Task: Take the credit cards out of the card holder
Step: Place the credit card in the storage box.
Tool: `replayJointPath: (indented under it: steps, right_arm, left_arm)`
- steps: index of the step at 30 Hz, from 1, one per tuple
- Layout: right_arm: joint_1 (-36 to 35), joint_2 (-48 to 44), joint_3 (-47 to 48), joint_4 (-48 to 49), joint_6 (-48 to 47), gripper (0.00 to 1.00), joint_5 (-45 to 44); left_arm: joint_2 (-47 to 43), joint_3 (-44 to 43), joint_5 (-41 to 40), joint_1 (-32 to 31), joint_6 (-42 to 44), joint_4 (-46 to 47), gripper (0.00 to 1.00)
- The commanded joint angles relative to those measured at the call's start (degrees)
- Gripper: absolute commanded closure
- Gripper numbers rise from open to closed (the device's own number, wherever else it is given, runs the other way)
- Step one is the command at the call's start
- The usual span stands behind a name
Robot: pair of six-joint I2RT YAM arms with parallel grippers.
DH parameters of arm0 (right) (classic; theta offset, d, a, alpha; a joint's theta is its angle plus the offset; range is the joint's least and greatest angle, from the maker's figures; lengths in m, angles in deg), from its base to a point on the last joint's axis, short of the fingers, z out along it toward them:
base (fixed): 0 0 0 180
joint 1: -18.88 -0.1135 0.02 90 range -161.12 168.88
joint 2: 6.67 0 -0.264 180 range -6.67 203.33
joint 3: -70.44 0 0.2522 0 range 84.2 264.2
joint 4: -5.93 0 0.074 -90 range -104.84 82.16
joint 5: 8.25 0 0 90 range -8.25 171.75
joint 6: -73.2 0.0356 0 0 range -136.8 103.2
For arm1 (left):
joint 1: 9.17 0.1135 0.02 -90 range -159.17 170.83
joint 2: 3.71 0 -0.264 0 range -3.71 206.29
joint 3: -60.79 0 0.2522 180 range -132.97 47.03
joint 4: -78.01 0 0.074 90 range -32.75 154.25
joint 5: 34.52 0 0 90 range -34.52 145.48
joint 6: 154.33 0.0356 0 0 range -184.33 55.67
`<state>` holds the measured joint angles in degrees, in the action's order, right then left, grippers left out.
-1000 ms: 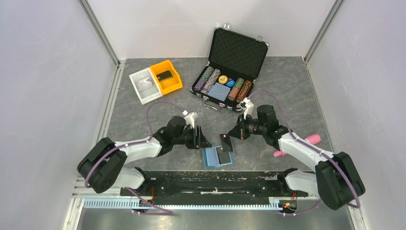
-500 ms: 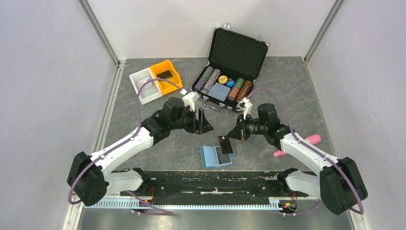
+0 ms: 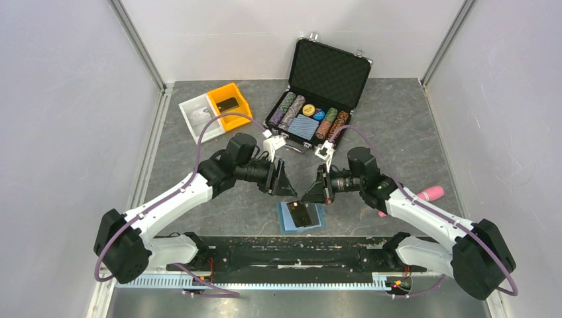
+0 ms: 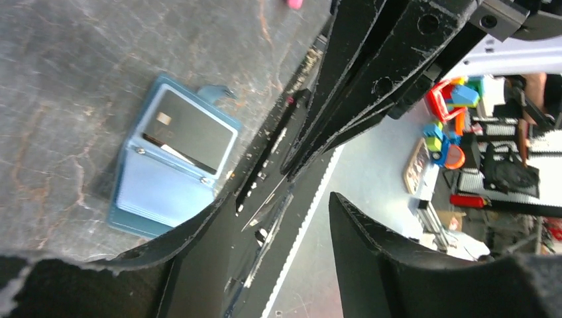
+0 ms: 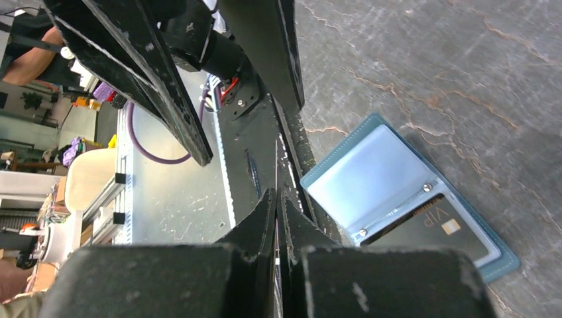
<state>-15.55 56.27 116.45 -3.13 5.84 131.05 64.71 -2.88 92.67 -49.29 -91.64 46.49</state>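
The light-blue card holder (image 3: 289,218) lies open on the table near the front edge; it also shows in the left wrist view (image 4: 166,192) and the right wrist view (image 5: 371,172). One black credit card (image 3: 305,213) marked VIP sits in its right panel (image 4: 189,129) (image 5: 437,228). My right gripper (image 3: 310,193) (image 5: 277,192) is shut on a second thin card, seen edge-on (image 5: 276,169) (image 4: 265,207), above the holder. My left gripper (image 3: 286,185) (image 4: 281,197) is open, its jaws on either side of that held card.
An open black poker-chip case (image 3: 318,99) stands at the back. A yellow bin (image 3: 230,106) and a white bin (image 3: 199,118) sit at the back left. A pink object (image 3: 431,193) lies by the right arm. The black base rail (image 3: 291,252) runs along the near edge.
My right gripper has moved left and higher over the holder with its card. My left gripper rose away from the holder's left side and faces the right gripper.
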Motion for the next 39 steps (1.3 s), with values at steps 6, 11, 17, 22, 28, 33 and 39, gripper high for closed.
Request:
replayJointPath:
  steps: [6, 11, 17, 22, 28, 33, 39]
  right_arm:
    - [-2.08, -1.07, 1.25, 11.25, 6.80, 1.00, 4.72]
    - [-2.10, -1.28, 0.37, 12.65, 7.16, 1.00, 5.55]
    - [-2.13, -0.68, -0.95, 14.53, 7.84, 1.00, 6.07]
    - [-2.12, -0.64, -1.31, 15.24, 8.03, 1.00, 6.24]
    - [-2.13, -0.56, -1.81, 15.66, 8.17, 1.00, 6.03]
    - [-2.09, -0.45, -2.63, 17.18, 9.42, 1.00, 5.82]
    - [-1.67, -3.18, 0.92, 10.25, 6.04, 0.62, -0.72]
  left_arm:
    - [-0.87, 1.00, 10.12, -0.27, 3.88, -0.89, 0.48]
    - [-0.68, 1.04, 10.05, -0.22, 5.00, -1.48, 0.55]
    - [-0.47, 1.63, 10.18, -0.22, 5.21, -1.70, 0.63]
    - [-0.45, 1.62, 10.76, -0.29, 5.93, -2.69, 0.69]
    - [-0.15, 1.82, 10.89, -0.31, 5.73, -2.74, 0.85]
    - [-2.02, 2.70, 10.64, -0.31, 3.34, 0.01, 0.98]
    - [-4.51, 2.67, 6.62, -0.32, 0.31, 1.85, 0.98]
